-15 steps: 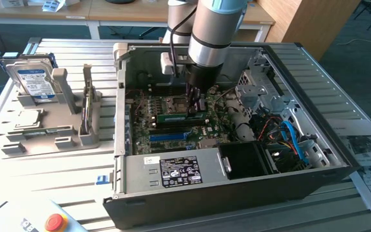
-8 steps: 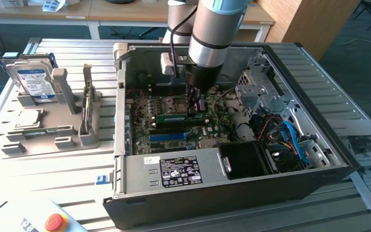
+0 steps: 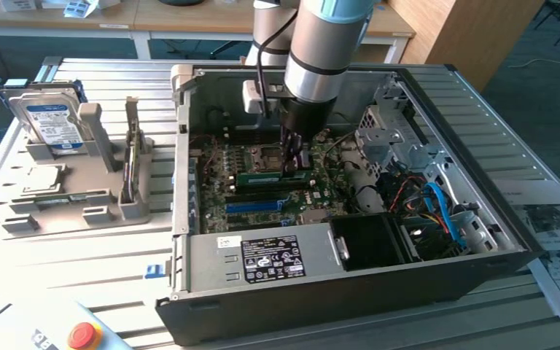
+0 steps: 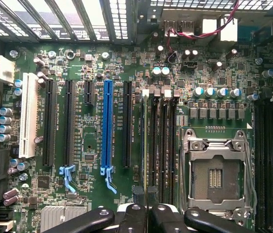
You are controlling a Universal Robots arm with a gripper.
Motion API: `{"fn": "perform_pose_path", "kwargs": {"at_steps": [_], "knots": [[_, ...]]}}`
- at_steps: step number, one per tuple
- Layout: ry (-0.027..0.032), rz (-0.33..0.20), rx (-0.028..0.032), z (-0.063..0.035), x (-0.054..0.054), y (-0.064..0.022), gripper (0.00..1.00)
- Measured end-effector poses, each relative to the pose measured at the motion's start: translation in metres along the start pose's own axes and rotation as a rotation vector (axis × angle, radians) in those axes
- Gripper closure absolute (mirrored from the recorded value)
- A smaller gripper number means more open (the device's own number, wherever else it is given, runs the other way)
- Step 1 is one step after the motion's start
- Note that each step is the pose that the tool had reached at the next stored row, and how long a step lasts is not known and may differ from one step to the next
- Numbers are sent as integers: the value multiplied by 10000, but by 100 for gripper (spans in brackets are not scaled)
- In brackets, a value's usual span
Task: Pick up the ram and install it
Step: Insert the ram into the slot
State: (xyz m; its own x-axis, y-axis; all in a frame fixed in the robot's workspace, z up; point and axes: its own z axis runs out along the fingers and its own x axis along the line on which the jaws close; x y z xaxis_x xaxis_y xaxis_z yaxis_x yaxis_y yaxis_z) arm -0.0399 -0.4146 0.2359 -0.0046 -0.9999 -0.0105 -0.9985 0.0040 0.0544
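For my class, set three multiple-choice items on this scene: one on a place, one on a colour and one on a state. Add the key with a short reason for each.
1. Where does the hard drive stand?
A. in a grey holder on the exterior view's left of the computer case
B. inside the case
C. on top of a monitor

2. What colour is the button at the table's near corner?
A. blue
B. green
C. red

3. How is the gripper?
A. open above the hard drive
B. shut on the ram over the motherboard
C. shut on a screwdriver

Key: 1 A, it stands upright in the holder outside the case; 2 C, its cap is red; 3 B, the fingers pinch the green stick inside the case.
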Motion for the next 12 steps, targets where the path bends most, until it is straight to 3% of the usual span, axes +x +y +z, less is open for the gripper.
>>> {"fn": "perform_pose_path", "kwargs": {"at_steps": [12], "knots": [[5,-12,0,18,0,-10,88]]}}
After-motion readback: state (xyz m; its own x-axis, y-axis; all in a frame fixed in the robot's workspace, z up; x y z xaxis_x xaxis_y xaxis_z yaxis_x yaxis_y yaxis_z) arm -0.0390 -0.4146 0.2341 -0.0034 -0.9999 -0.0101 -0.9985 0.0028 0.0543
